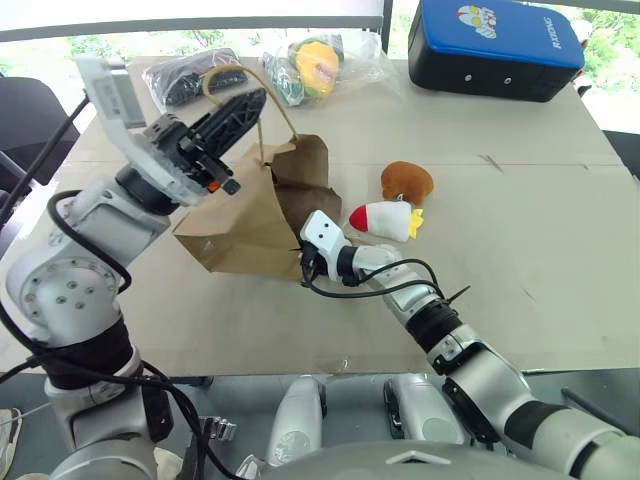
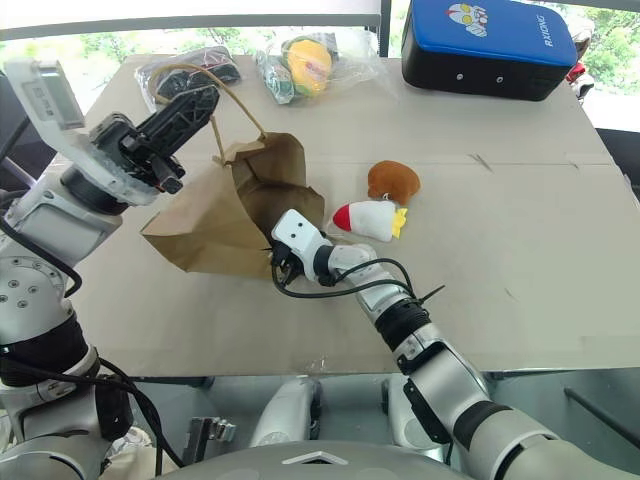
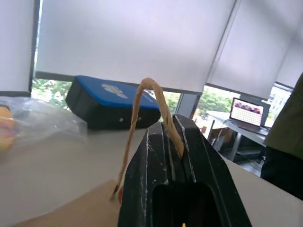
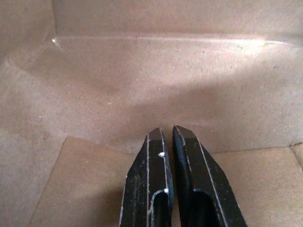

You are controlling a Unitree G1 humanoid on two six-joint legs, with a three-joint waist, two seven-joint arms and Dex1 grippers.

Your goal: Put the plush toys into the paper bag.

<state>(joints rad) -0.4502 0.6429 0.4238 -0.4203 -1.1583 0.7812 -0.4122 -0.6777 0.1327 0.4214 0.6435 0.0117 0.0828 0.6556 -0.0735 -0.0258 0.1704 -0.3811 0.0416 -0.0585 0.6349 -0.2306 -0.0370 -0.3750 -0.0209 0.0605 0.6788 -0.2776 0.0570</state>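
The paper bag (image 1: 245,215) lies tilted on the table with its mouth facing right. My left gripper (image 1: 255,100) is raised above it, shut on one twisted loop handle (image 3: 142,104), which it lifts. My right gripper (image 4: 169,135) reaches into the bag's mouth. It is shut, nothing sits between its fingers, and brown paper surrounds it. Two plush toys lie on the table just right of the bag: a rounded brown-orange one (image 1: 406,181), and a white one with a red tip (image 1: 383,221) in front of it. Neither gripper touches them.
A blue and black hard case (image 1: 497,45) stands at the far right of the table. A yellow-green item in clear plastic (image 1: 315,62) and a black bundle in plastic (image 1: 185,78) lie along the far edge behind the bag.
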